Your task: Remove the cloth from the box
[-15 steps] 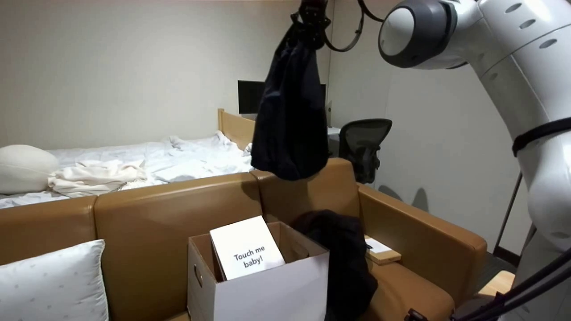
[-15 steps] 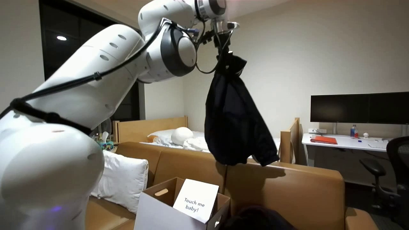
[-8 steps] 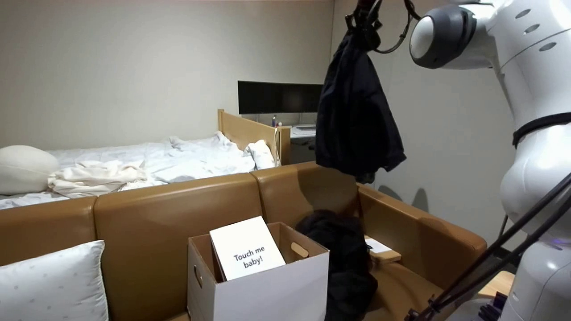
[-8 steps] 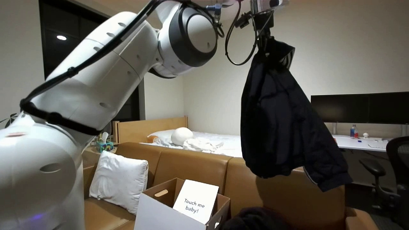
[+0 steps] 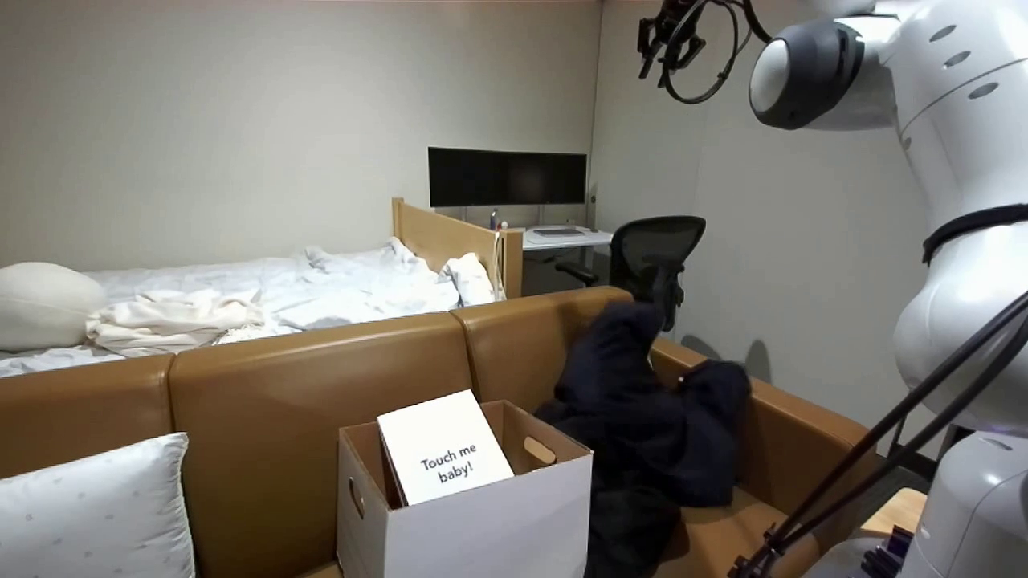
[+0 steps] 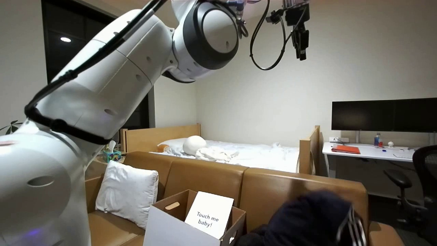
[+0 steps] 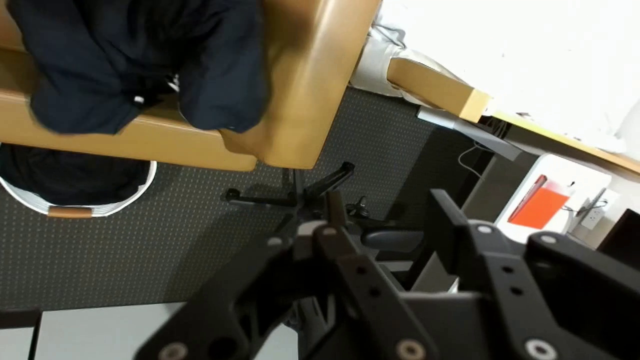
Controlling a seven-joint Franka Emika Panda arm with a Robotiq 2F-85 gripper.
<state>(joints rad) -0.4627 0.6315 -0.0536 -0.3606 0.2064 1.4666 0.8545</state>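
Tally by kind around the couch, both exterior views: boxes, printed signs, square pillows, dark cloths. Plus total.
Box: 1
Printed sign: 1
Square pillow: 1
Dark cloths: 2 (navy cloth; black heap, counted as one)
Total: 5

Navy cloth (image 6: pixel 305 218) blurred — box (image 5: pixel 490 526) cropped.

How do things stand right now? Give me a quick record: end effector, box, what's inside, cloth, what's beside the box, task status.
end effector: open, raised, holding nothing
box: white outside, open-topped
inside: white sign reading "Touch me baby!", tilted, its top above the rim; the bottom is hidden
cloth: navy, out of the box, toward the armrest end of the sofa; blurred, so at rest or not I can't tell
beside: dark heap, partly hidden by the cloth
status: removal appears done
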